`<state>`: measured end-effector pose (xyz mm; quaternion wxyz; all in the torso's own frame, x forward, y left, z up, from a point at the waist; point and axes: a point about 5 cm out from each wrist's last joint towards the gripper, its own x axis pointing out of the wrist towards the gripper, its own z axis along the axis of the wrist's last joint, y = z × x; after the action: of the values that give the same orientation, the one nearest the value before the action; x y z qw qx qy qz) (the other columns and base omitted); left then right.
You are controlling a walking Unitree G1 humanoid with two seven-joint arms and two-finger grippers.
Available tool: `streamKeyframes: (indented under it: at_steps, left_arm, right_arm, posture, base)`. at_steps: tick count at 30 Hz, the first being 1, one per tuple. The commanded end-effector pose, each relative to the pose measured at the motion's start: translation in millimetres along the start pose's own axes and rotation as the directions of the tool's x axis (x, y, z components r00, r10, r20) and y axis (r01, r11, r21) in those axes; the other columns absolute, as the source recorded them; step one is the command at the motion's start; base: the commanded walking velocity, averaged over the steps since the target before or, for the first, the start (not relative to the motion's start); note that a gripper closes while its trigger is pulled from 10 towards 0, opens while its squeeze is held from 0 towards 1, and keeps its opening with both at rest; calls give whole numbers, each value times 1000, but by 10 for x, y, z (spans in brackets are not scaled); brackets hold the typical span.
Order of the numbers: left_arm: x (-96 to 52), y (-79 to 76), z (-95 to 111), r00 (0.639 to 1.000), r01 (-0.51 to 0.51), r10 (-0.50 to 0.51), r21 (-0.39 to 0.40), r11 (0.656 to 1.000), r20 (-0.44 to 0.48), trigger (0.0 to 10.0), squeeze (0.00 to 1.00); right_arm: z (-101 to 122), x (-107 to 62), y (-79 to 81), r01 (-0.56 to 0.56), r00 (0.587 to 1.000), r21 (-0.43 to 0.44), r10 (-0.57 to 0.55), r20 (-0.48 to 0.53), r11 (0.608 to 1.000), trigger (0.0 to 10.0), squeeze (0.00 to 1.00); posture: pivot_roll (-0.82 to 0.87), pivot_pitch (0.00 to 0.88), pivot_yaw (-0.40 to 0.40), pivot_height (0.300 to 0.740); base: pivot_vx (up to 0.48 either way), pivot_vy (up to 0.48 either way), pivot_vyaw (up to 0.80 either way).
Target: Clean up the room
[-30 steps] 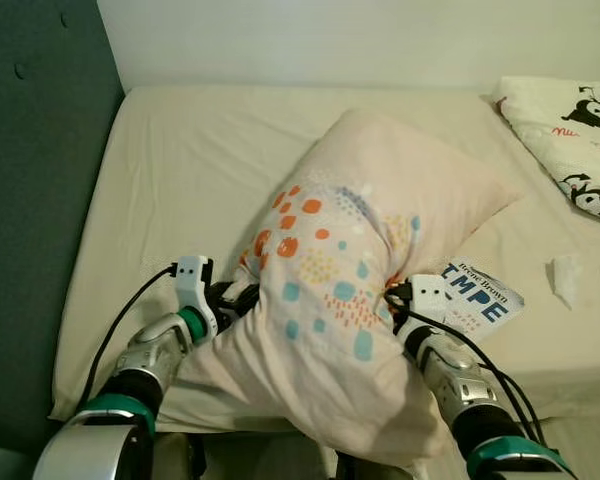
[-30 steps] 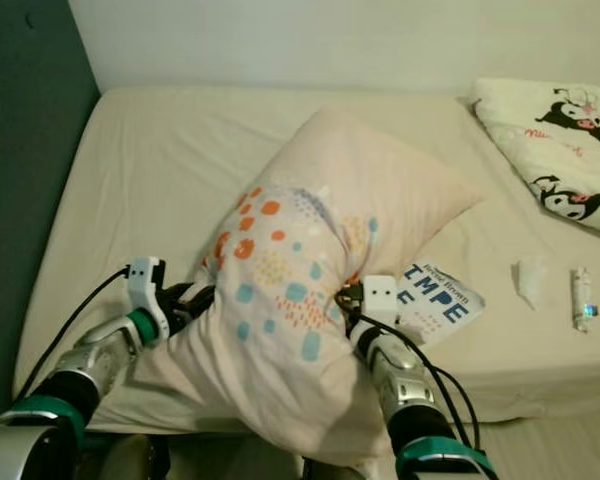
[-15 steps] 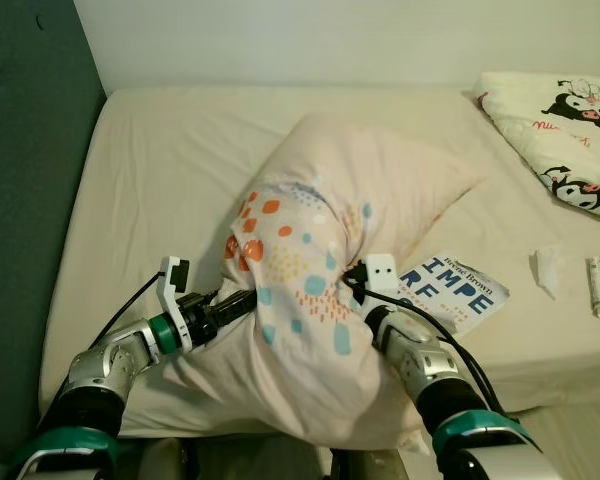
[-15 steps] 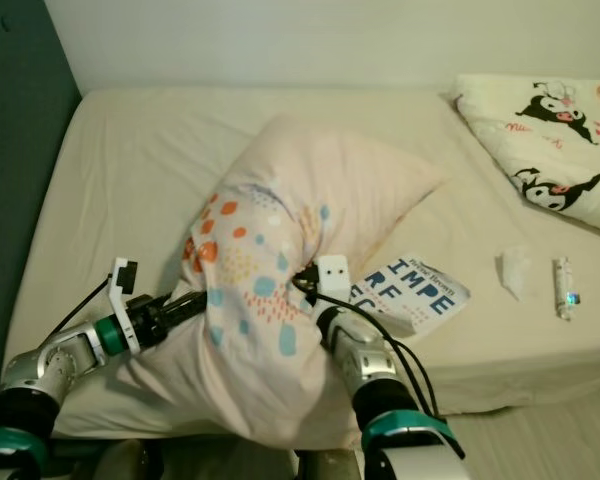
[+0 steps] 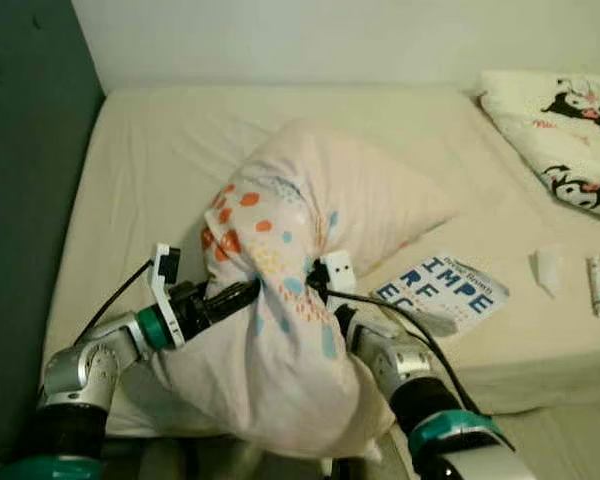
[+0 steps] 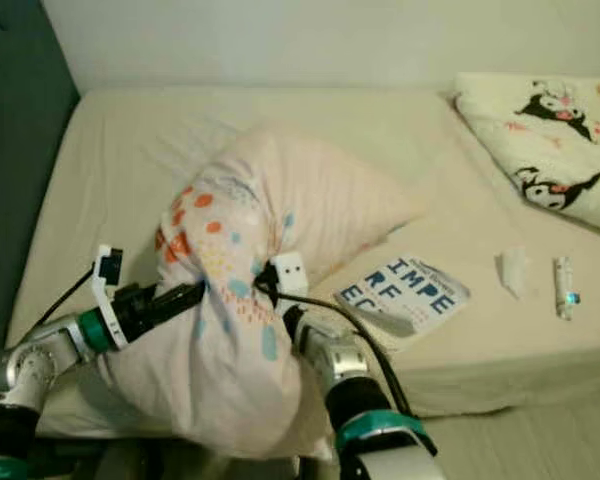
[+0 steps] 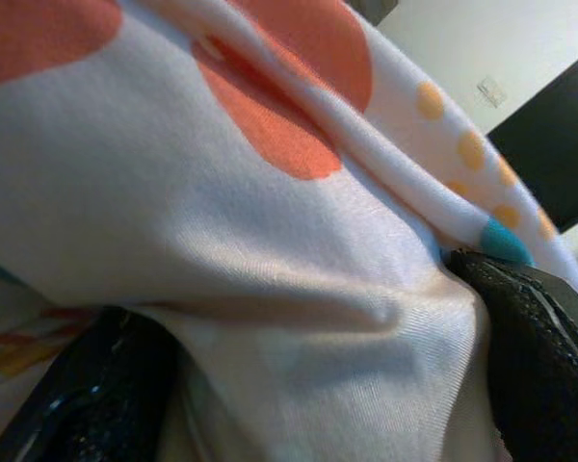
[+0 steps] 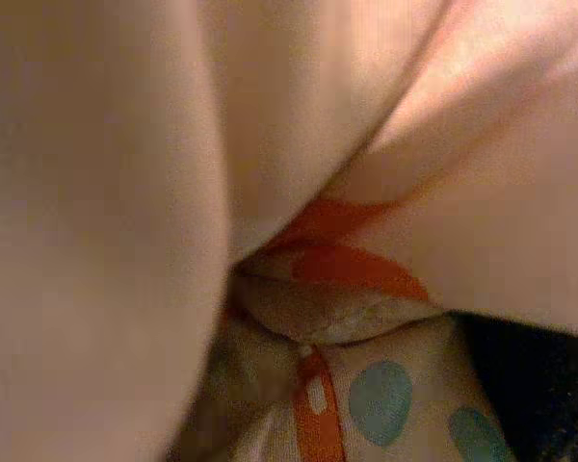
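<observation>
Pillow (image 5: pixel 280 300) bunched over bed (image 5: pixel 160 150) near edge, pinched both sides: left gripper (image 5: pixel 242 293) and right gripper (image 5: pixel 315 275), jaws closed on fabric. Step: lifting pillow. Next: carry toward headboard, clear of book (image 5: pixel 442 292).

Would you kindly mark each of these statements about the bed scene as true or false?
1. Both grippers are clamped on the pale pink pillow with orange and teal spots. True: the left gripper and right gripper pinch its fabric.
2. The white book with blue lettering sits on the pillow. False: it lies on the cream bed sheet, beside the pillow.
3. A crumpled white tissue lies near the book. True.
4. The cartoon-print blanket covers the pillow. False: it lies apart, at the bed's far right.
</observation>
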<state>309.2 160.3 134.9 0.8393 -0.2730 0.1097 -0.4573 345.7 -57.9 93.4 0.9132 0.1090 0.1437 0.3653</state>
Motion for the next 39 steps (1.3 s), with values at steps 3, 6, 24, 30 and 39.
streamKeyframes:
  at_steps: [3,6,24,30,39]
  left_arm:
    - [286,-311,-89,980,195,-196,-48,980,-24,10000,0]
    - [287,-383,-79,974,225,-226,-49,973,-28,10000,0]
    - [87,-374,-28,990,93,-77,130,987,-120,10000,0]
    - [-470,-333,103,974,-15,78,281,960,-212,10000,0]
    - [-773,-306,397,971,-135,197,364,921,-137,10000,0]
  right_arm:
    - [149,300,608,-265,961,-56,269,66,963,10000,0]
    - [245,364,709,-265,954,-103,277,116,959,10000,0]
    - [147,323,441,-36,998,-309,48,31,950,10000,0]
    - [443,-56,-268,310,939,-191,-268,215,931,10000,0]
    - [855,-374,-676,511,815,-91,-449,366,855,10000,0]
  posture:
    - [159,89,4,575]
    - [162,89,6,575]
    - [175,87,18,575]
    - [175,86,21,575]
    - [186,77,14,575]
  base:
    - [0,0,0]
    - [0,0,0]
    - [0,0,0]
    - [0,0,0]
    - [0,0,0]
